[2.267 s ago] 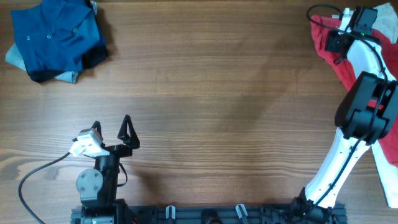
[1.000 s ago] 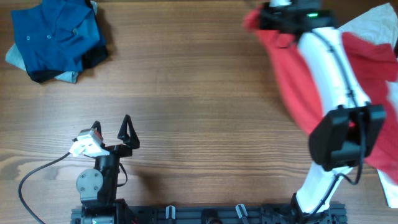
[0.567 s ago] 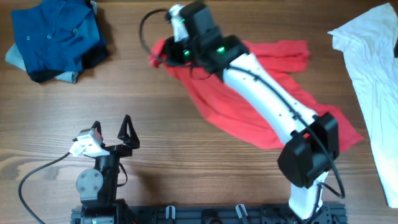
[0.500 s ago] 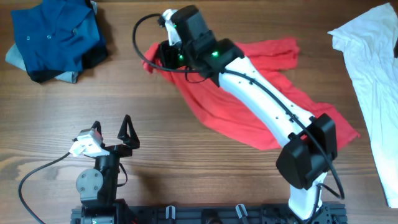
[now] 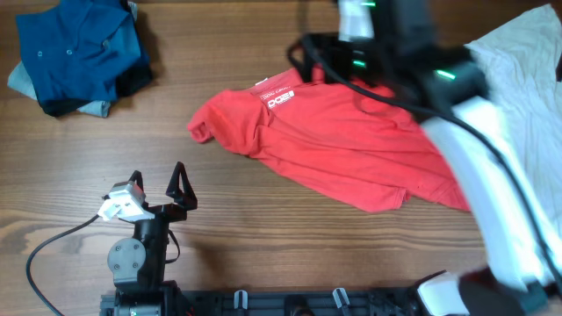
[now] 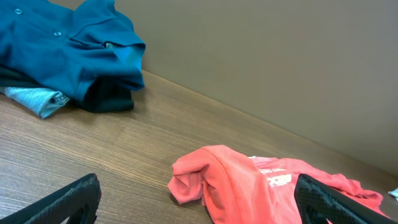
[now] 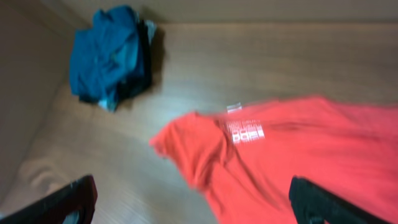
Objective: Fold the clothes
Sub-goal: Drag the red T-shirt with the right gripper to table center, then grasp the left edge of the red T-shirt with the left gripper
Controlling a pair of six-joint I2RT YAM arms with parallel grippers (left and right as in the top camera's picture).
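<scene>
Red cotton, the T-shirt point(image 5: 342, 145) lies loosely spread and rumpled on the bench point(image 5: 263, 228). It is below the right end effector point(image 7: 189, 183), which hangs high over it with its fingers wide apart and nothing between them, so cloth and fingers are well apart. The collar end, with its white lettering point(image 5: 279, 98) and pale label point(image 5: 262, 85), lies to the left of that end effector. One sleeve point(image 5: 202, 130) bunches into a soft lump on the side nearest the left end effector point(image 5: 156, 173). That one is also fully spread and empty, low over the bench, and the T-shirt lies ahead of it and to its right, well clear. Ahead and to its left sits the blue pile point(image 5: 79, 53), a buttoned, folded heap. The white garment point(image 5: 536, 44) is thin and creased and lies to the right of the right end effector. The bench is matte brown wood-grain.
</scene>
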